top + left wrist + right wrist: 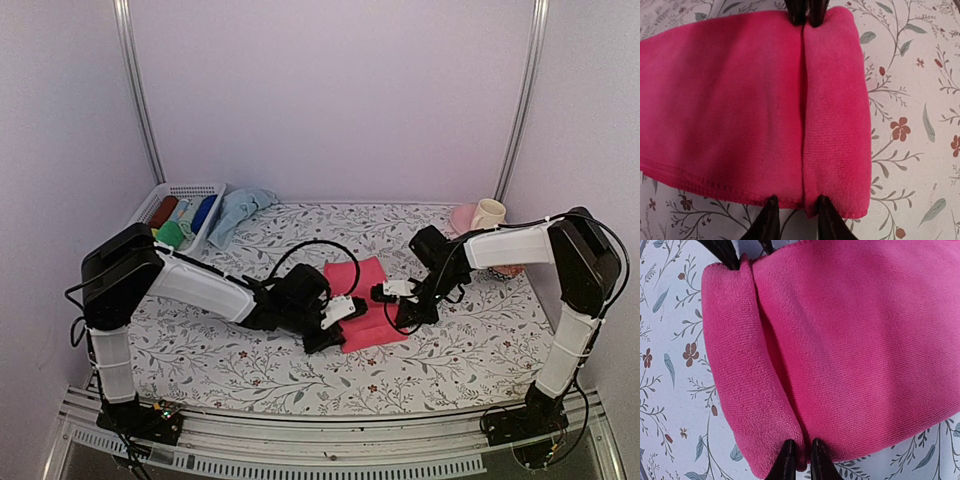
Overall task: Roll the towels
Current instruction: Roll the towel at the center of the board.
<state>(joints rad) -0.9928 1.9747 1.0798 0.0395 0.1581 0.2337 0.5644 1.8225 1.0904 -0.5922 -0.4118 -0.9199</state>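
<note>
Midway across the table lies the pink towel, 1 edge turned over. Left claw straddles that fold's end, slightly parted; right claw nearly closed at the other, grip unclear. Likely soft, light, springy: pinch both fold ends.

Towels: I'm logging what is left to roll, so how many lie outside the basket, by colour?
Pink towel: 1
Pale blue towel: 1
Total: 2
A pink thing beside the cup is too small to tell; not counted.
</note>
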